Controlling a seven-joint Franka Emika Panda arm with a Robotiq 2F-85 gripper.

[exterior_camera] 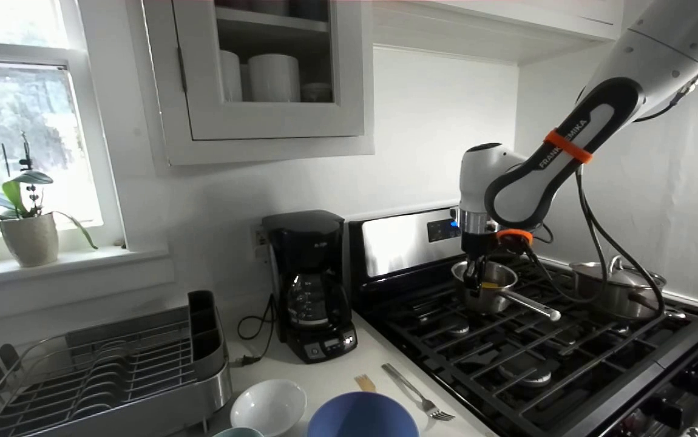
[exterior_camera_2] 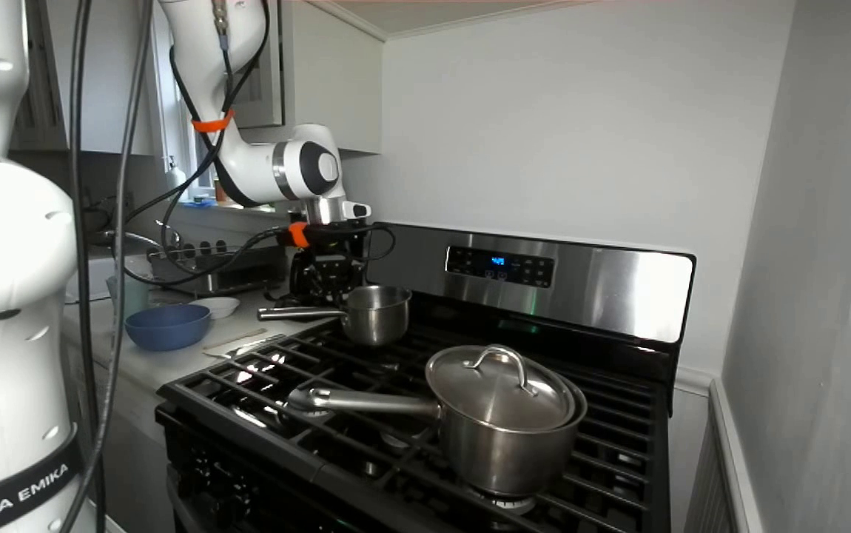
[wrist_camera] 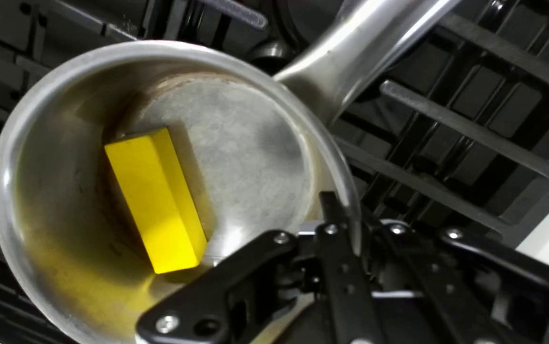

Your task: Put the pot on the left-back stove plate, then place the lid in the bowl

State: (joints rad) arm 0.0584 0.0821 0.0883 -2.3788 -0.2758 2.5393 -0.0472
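The pot (exterior_camera: 487,303), a small metal saucepan with a long handle, is at the range's back left, also in an exterior view (exterior_camera_2: 381,322) and the wrist view (wrist_camera: 250,138). A yellow block (wrist_camera: 155,200) lies in it. My gripper (wrist_camera: 348,215) is shut on its rim, one finger inside, one outside; it points down in an exterior view (exterior_camera: 476,282). Whether the pot touches the grate I cannot tell. The left-back stove plate (exterior_camera: 459,328) shows below it. The lid (exterior_camera_2: 462,385) sits on the larger steel pot (exterior_camera_2: 507,459). A blue bowl (exterior_camera_2: 166,326) and white bowl (exterior_camera: 269,405) stand on the counter.
A black coffee maker (exterior_camera: 306,285) stands beside the range. A fork (exterior_camera: 413,388) and a wooden utensil (exterior_camera: 364,382) lie near the bowls. A dish rack (exterior_camera: 112,376) is farther left. The range's back panel (exterior_camera_2: 411,259) rises behind the pot.
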